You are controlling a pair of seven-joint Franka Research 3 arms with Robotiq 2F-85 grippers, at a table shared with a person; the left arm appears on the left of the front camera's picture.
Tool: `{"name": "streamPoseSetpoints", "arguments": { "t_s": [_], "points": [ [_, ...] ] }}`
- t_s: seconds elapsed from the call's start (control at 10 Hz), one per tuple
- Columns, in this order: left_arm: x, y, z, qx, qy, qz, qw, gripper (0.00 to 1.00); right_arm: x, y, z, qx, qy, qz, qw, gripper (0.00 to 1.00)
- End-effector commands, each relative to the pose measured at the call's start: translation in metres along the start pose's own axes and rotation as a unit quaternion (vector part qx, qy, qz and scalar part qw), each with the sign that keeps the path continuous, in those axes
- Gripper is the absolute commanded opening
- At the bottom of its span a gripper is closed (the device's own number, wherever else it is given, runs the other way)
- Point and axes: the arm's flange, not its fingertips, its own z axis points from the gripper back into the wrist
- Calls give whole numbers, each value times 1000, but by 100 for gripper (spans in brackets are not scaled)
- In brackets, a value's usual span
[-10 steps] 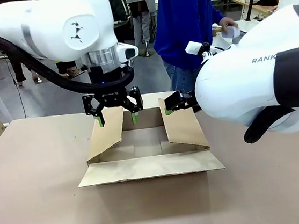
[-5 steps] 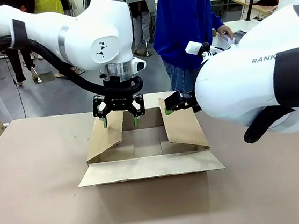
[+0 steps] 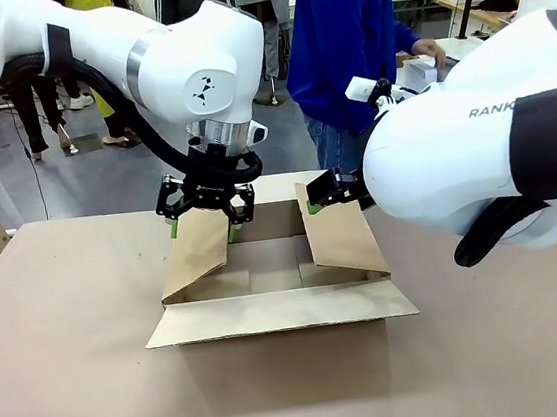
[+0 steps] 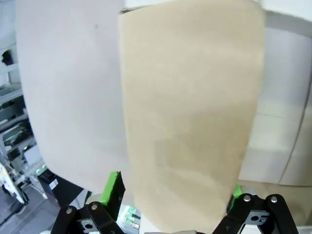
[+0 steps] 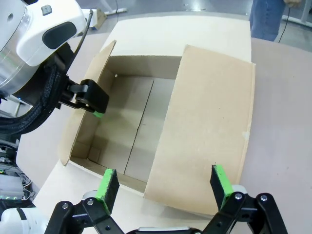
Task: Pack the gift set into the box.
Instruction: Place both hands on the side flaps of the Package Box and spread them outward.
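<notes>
L pincer [image 3: 201,229] dropped leftwards, jaws wide astride left flap [image 3: 196,260] of box [image 3: 271,315]; R pincer [image 5: 163,181] wide too. Box empty, flaps being spread for packing.

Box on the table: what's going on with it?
Both arms are at the box's flaps. The left gripper hangs open over the top edge of the raised left flap. The right gripper, also open, straddles the edge of the right flap, which leans in over the opening. The right wrist view shows the box empty inside, so nothing is packed yet. A person in blue stands at the far side, not touching it.
</notes>
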Motion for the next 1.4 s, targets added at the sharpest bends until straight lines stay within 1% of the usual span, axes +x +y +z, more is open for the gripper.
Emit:
{"name": "streamPoseSetpoints", "arguments": {
  "t_s": [0.0, 0.1, 0.3, 0.4, 0.7, 0.8, 0.9, 1.0, 1.2, 1.3],
  "points": [
    [3, 4, 8, 16, -8, 28, 999, 100, 2, 0, 1, 1, 4, -1, 1000, 100],
    [6, 10, 9, 10, 2, 35, 999, 100, 2, 0, 1, 1, 4, -1, 1000, 100],
    [6, 30, 14, -17, -3, 55, 998, 100, 2, 0, 1, 1, 4, -1, 1000, 100],
    [7, 46, 15, -26, -4, 70, 997, 100, 2, 0, 1, 1, 4, -1, 1000, 100],
    [21, 83, 6, -44, 11, 75, 996, 100, 2, 0, 1, 1, 4, -1, 1000, 100],
    [23, 98, 4, -50, 13, 89, 995, 100, 2, 0, 1, 1, 4, -1, 1000, 100],
    [25, 112, -1, -86, 12, 86, 992, 100, 2, 0, 1, 1, 4, -1, 1000, 100],
    [28, 121, -9, -100, 17, 101, 990, 100, 2, 0, 1, 1, 4, -1, 1000, 100],
    [32, 143, -32, -145, 41, 94, 984, 100, 2, 0, 1, 1, 4, -1, 1000, 100],
    [32, 162, -47, -186, 55, 83, 978, 100, 2, 0, 1, 1, 4, -1, 1000, 100]
  ]
}}
